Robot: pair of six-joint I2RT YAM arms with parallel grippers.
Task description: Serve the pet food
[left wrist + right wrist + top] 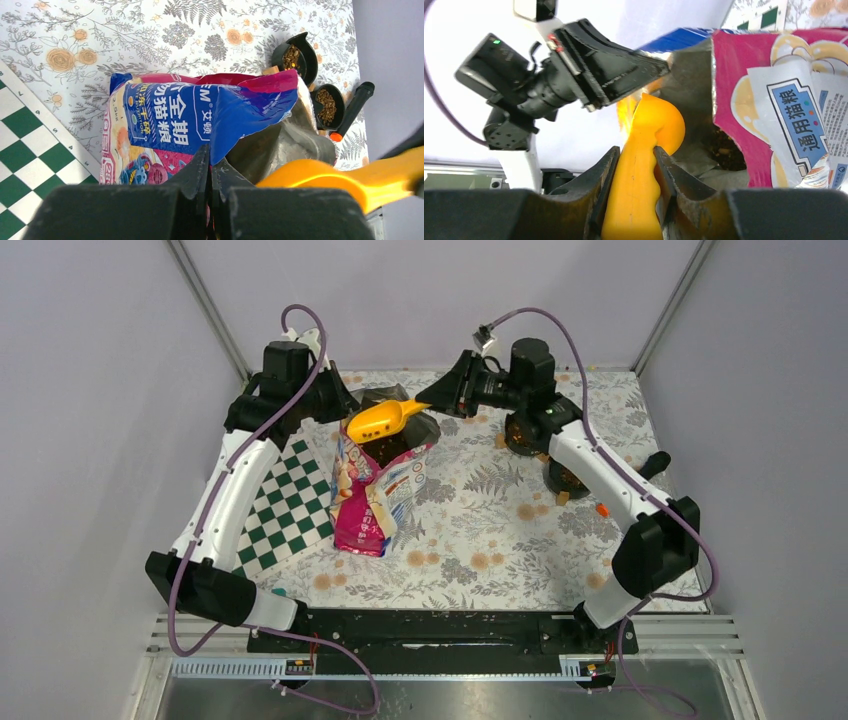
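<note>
The glossy pink-blue-white bag [375,495] stands open near the table's middle. My left gripper [210,160] is shut on the bag's blue rim [250,107] and holds the mouth open. My right gripper [636,148] is shut on the handle of the orange scoop [656,120], whose cup [378,422] hovers over the bag's mouth. Brown pet food [724,147] shows deep inside the silver-lined bag. More kibble lies in two small black bowls [291,56] [327,105] on the right.
A green-and-white chequered board [290,505] lies left of the bag on the floral cloth [480,530]. A black stick with an orange tip [352,110] lies by the bowls [520,435]. Grey walls enclose the table on three sides.
</note>
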